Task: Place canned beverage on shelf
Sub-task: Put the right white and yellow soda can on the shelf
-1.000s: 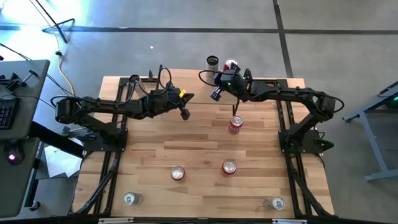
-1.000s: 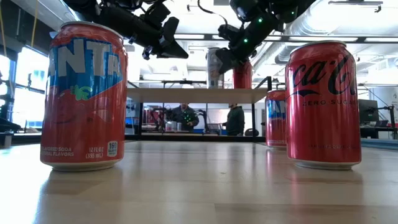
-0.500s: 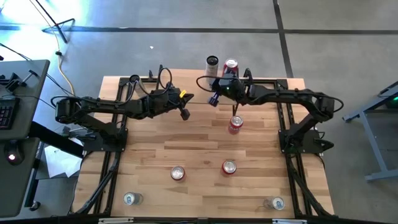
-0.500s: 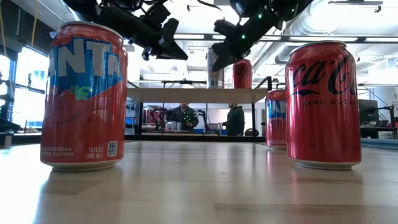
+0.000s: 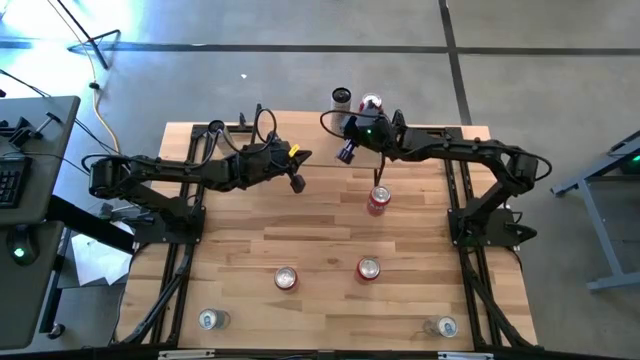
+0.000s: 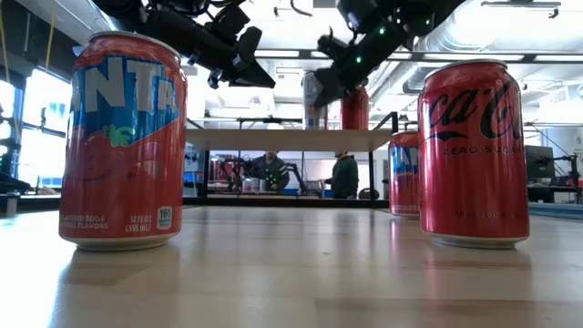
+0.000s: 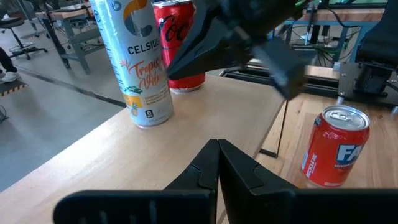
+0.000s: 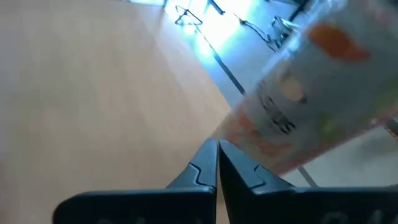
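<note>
The shelf stands at the table's far edge, its light wooden top raised on thin black legs. Two cans stand upright on it: a tall white Celsius can and a red Coca-Cola can. My right gripper is shut and slants down over the shelf. Its tips are right beside the Celsius can. My left gripper is shut on nothing and hovers over the shelf's left front part, its fingers pointing toward it. My right gripper has its shut fingertips close against the lower side of the Celsius can, coming in slanting from above. I cannot tell whether they touch it. The can stands upright on the shelf top.
A red Fanta can stands on the table just in front of the shelf. Two more red cans stand mid-table. Two pale cans are near the front edge. People stand in the room beyond.
My right gripper has swung a little toward the table's front edge and then come back to about where it was, turning at the wrist. Both cans on the shelf have stayed upright in place.
</note>
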Robot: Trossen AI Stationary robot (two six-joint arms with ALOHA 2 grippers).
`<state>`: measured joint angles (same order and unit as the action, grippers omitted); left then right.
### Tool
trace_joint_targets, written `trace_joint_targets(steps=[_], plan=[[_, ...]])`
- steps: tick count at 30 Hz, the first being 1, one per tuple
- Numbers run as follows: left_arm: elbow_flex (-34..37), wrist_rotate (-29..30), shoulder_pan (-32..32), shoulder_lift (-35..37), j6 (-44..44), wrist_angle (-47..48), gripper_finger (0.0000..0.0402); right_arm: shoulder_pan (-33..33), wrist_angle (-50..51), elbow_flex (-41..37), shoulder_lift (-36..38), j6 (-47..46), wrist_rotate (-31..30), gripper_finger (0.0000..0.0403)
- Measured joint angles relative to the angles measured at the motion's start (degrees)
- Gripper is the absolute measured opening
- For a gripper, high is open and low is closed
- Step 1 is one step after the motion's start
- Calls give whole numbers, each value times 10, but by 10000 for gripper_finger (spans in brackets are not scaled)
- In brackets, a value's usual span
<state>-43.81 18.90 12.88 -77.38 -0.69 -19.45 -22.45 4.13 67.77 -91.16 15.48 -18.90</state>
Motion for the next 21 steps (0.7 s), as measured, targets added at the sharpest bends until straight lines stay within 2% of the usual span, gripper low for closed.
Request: trace_joint_targets(steps=[6, 12, 21], plan=[[0, 0, 0, 0, 0, -1, 0, 19, 31, 0, 10, -2, -79, 0], [0, 0, 0, 0, 0, -2, 0, 19, 20, 0, 7, -17, -122, 0], [0, -1, 0, 0, 0, -6, 0, 18, -18, 0, -20, -15, -124, 0]])
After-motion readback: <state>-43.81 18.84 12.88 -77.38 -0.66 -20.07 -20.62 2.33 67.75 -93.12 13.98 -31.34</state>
